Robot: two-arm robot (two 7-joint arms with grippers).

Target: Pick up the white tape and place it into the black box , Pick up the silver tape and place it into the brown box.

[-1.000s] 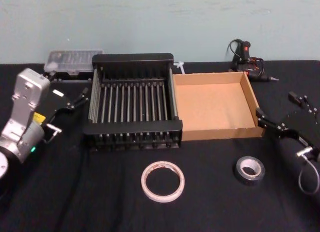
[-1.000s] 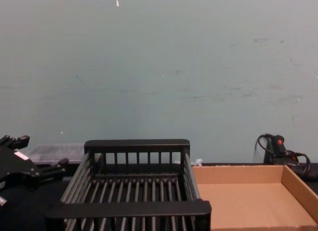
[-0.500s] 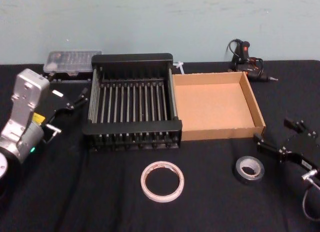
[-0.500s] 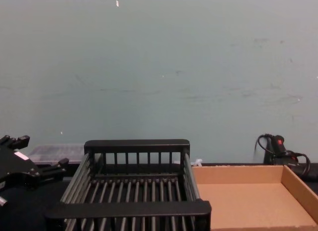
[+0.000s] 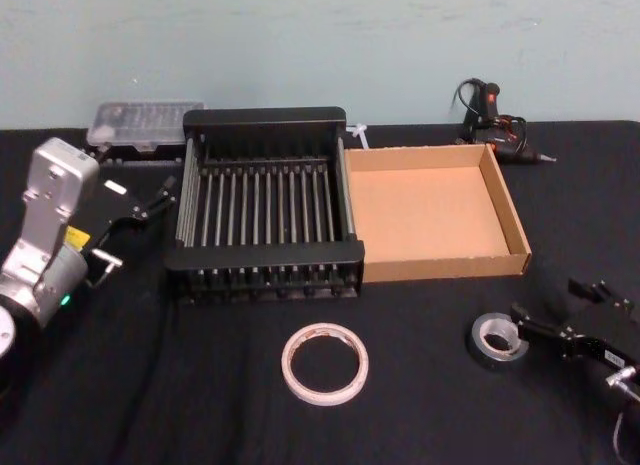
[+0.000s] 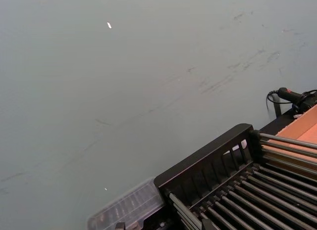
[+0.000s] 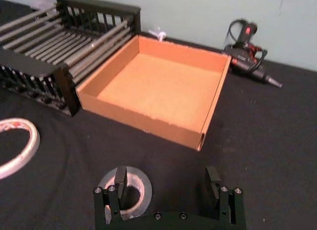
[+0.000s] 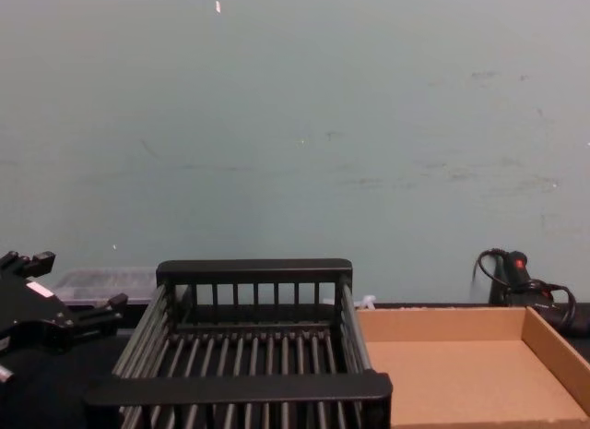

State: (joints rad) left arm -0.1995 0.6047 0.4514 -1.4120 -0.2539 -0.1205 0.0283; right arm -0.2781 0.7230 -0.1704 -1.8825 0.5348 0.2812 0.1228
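Silver tape (image 5: 498, 340), lower right of the head view beside the right gripper (image 7: 168, 188) with its fingers spread and empty, looks light and rigid, best pinched across its wall.

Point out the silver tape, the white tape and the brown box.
silver tape (image 5: 499, 340), head view, on its pale centre and top face.
white tape (image 5: 325, 363), head view, on the ring's near band.
brown box (image 5: 444, 268), head view, on its front wall.

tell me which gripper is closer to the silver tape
Right. The right gripper is open just beside the silver tape, on its right; the left gripper is far off, left of the black box.
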